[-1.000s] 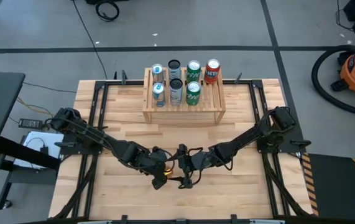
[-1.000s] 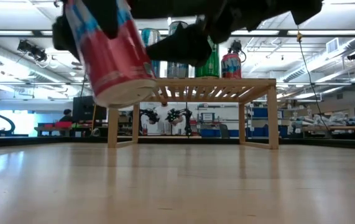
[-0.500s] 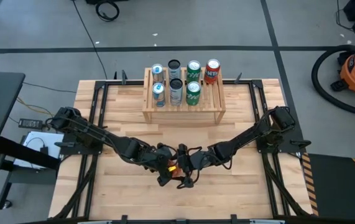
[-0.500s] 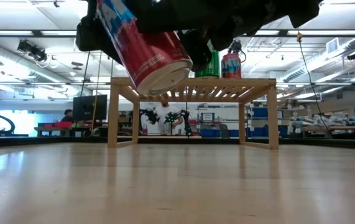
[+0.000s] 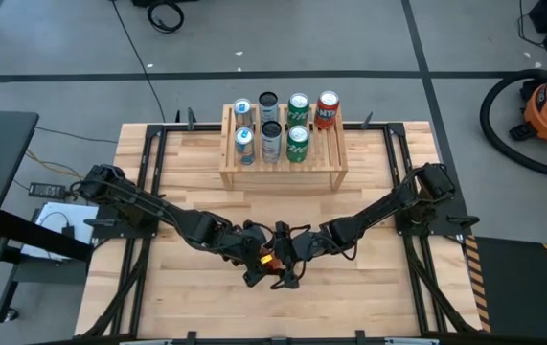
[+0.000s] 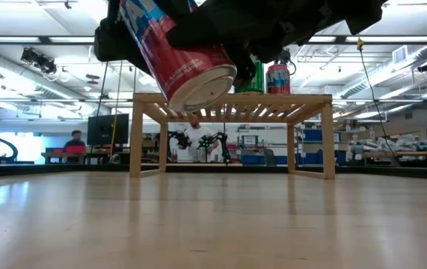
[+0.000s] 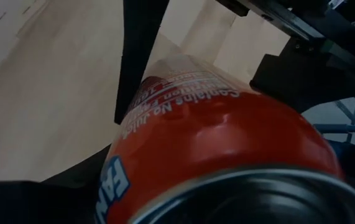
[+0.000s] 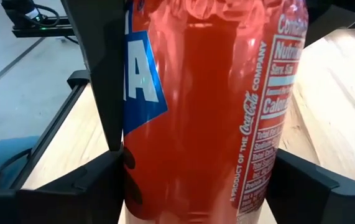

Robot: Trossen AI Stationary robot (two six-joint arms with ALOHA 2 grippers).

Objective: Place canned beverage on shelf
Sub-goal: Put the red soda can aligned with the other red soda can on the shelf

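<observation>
The left gripper (image 5: 257, 261) reaches low to mid-desk, clamped on a tilted red can (image 6: 176, 52) lifted clear of the desk (image 5: 196, 192). The right gripper (image 5: 283, 261) meets it, jaws straddling the can; its grip cannot be told. The shelf (image 5: 283, 168) stands beyond both.

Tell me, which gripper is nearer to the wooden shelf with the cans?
Neither clearly. The left gripper and the right gripper meet around the red can near the table's front, both about equally far from the shelf.
</observation>
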